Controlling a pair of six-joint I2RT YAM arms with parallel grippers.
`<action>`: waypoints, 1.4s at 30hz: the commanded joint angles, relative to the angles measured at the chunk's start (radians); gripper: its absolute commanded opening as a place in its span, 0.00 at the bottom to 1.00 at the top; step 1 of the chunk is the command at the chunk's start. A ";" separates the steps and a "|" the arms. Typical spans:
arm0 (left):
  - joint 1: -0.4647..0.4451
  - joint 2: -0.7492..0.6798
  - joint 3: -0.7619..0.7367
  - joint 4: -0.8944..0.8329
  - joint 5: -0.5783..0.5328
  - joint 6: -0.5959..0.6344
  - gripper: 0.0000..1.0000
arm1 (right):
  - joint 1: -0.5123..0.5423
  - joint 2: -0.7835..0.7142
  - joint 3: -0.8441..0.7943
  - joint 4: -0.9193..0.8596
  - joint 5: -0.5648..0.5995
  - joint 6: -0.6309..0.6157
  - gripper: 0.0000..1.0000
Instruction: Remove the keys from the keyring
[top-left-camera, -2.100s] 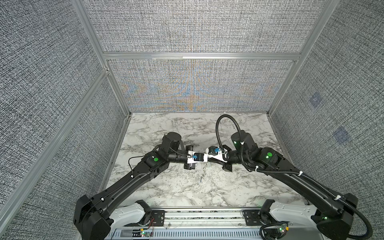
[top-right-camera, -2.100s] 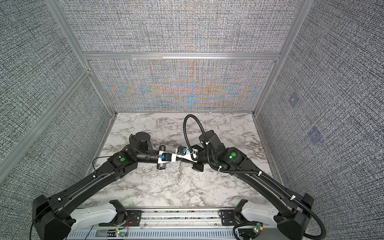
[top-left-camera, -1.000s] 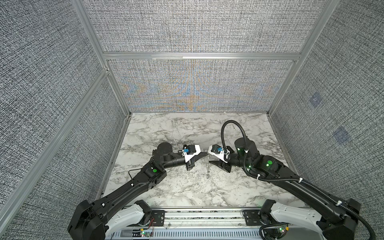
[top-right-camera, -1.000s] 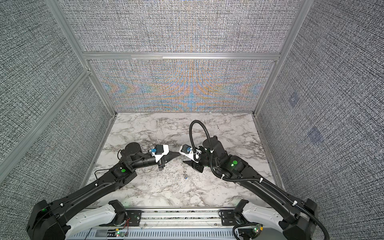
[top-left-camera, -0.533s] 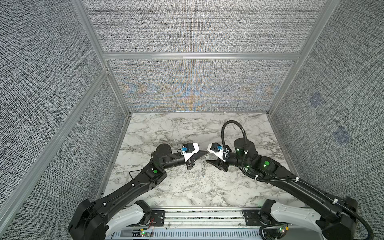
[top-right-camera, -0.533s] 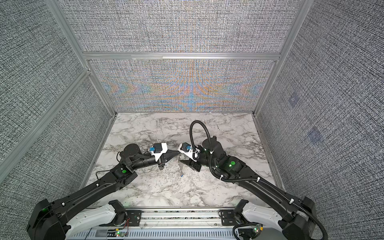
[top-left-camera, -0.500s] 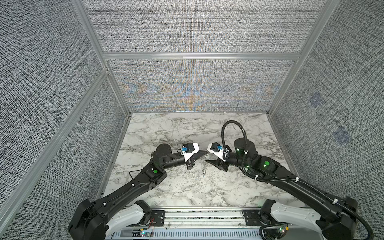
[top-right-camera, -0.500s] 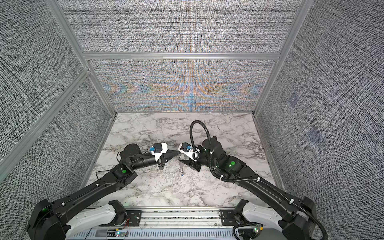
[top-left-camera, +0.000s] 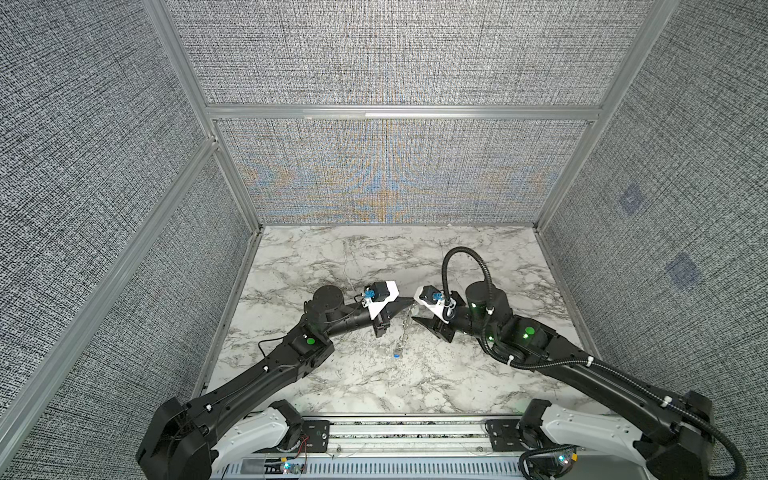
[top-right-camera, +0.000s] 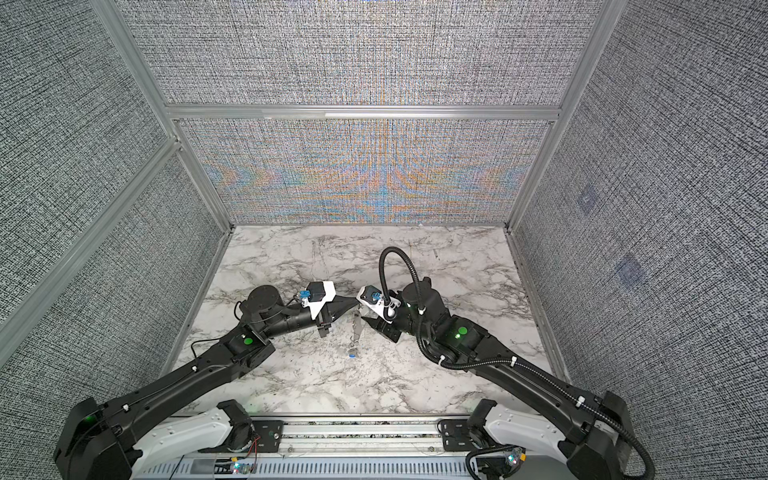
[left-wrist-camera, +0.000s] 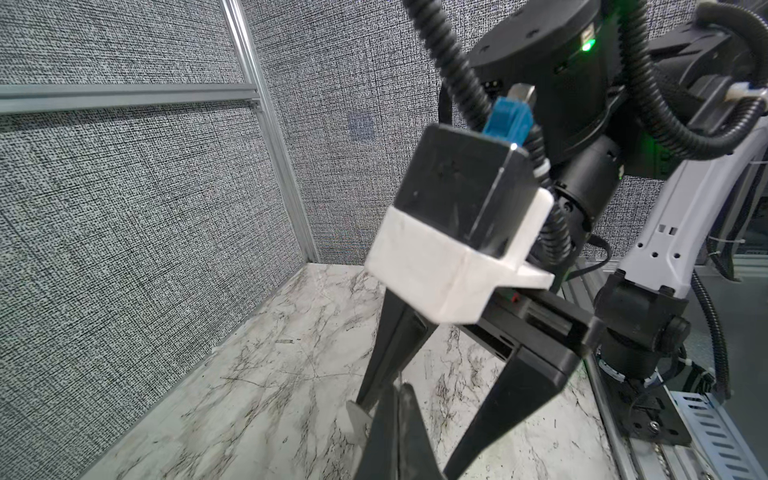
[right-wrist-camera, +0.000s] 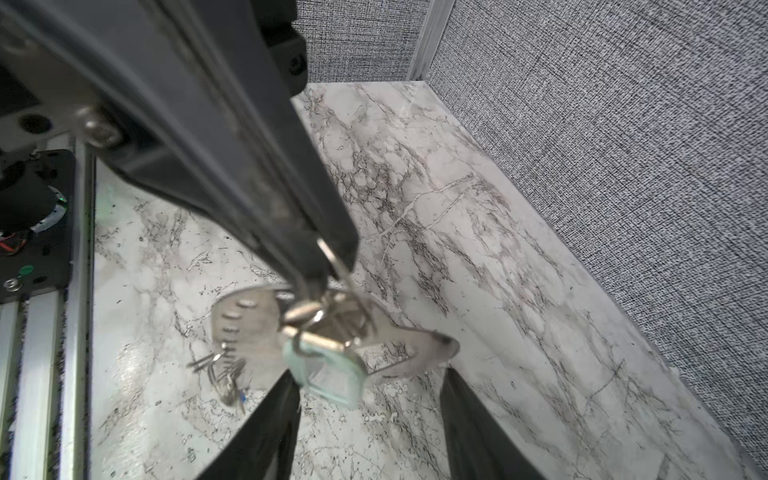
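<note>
- Keys (top-left-camera: 405, 328) hang as 1 bunch from my left gripper (top-left-camera: 407, 300) in both top views. Their long axis drops straight toward the marble surface (top-left-camera: 332, 257), with a small blue bit (top-left-camera: 397, 355) lowest. I cannot tell whether it touches down. My right gripper (top-left-camera: 415, 308) is released, its 2 fingers just beside the bunch's top.
- Left wrist view: my left gripper (left-wrist-camera: 395, 432) is clenched, with a silvery edge poking out beside it.
- Right wrist view: the left fingertips pinch the keyring (right-wrist-camera: 309, 313). The grey plate (right-wrist-camera: 245, 320) points one way, the pale key (right-wrist-camera: 415, 349) the opposite way, and the tag (right-wrist-camera: 328, 374) dangles between my open right fingers (right-wrist-camera: 266, 424).
- As I judge it, this step is grasping 1 key. I should close flat on its blade near the ring, then work it round the coil rather than yank it.
</note>
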 joint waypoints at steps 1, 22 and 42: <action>-0.001 0.001 0.006 0.018 -0.013 -0.017 0.00 | 0.007 -0.013 -0.011 0.071 0.030 0.003 0.56; -0.001 -0.006 -0.007 0.035 -0.094 -0.069 0.00 | 0.097 0.013 -0.043 0.208 0.283 -0.003 0.57; -0.001 -0.013 -0.013 0.045 -0.117 -0.098 0.00 | 0.165 0.004 -0.123 0.333 0.406 -0.057 0.58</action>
